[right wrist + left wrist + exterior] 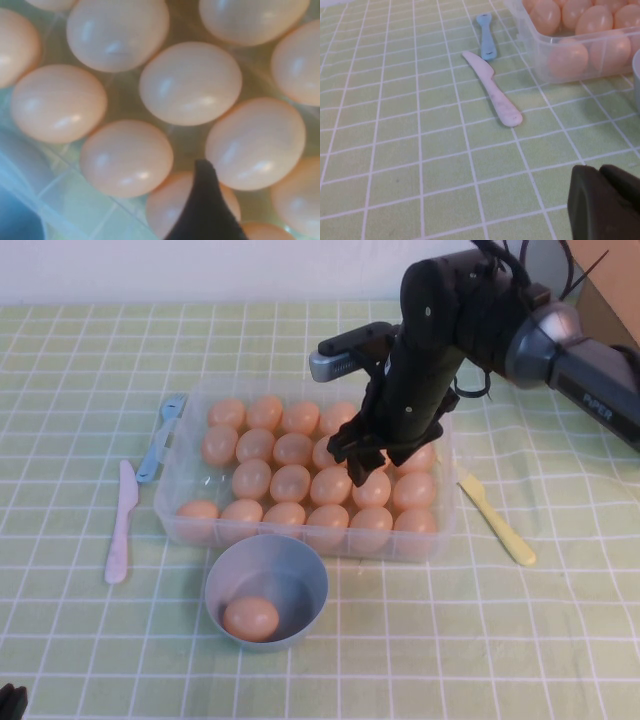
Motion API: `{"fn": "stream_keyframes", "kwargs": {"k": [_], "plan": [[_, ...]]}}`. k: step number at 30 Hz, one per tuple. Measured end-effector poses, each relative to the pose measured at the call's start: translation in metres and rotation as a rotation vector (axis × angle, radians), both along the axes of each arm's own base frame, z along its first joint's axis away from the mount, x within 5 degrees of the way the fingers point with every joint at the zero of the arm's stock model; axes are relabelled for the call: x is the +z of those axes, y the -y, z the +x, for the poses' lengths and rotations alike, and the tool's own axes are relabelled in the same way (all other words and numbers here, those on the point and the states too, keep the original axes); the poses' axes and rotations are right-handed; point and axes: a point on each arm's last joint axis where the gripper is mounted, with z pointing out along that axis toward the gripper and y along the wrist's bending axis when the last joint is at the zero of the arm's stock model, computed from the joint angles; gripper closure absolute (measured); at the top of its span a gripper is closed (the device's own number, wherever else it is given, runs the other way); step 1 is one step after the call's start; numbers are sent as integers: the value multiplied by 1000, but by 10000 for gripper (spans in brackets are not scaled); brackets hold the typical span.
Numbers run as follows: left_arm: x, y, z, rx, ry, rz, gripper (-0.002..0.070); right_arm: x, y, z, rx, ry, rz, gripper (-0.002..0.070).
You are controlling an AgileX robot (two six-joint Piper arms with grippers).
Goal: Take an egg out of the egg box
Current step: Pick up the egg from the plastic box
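Your right tool [358, 462] hangs spread wide and empty inside the clear plastic rectangular egg box [180, 472], poised for the pick. A smooth orange-tan egg [331, 485] lies just beneath it; drop straight over it, then close gently. Your left tool [605, 202] hangs above the bench, closed and empty.

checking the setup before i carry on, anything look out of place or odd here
Only small things. The egg box has an empty cell near its left side, and one egg sits in the blue bowl. The right gripper hangs over the eggs, fingers open; the left gripper is parked. Nothing is spilled.
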Motion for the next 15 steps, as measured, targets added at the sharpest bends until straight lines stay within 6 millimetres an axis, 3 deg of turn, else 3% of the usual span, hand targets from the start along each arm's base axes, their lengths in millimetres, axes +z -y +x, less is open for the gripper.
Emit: {"fn": "stream_keyframes", "kwargs": {"k": [7, 15], "plan": [[0, 0, 0, 0, 0, 0, 678, -21, -4, 3, 0, -48, -5, 178], [0, 0, 0, 0, 0, 0, 678, -22, -4, 3, 2, -49, -6, 162]]}}
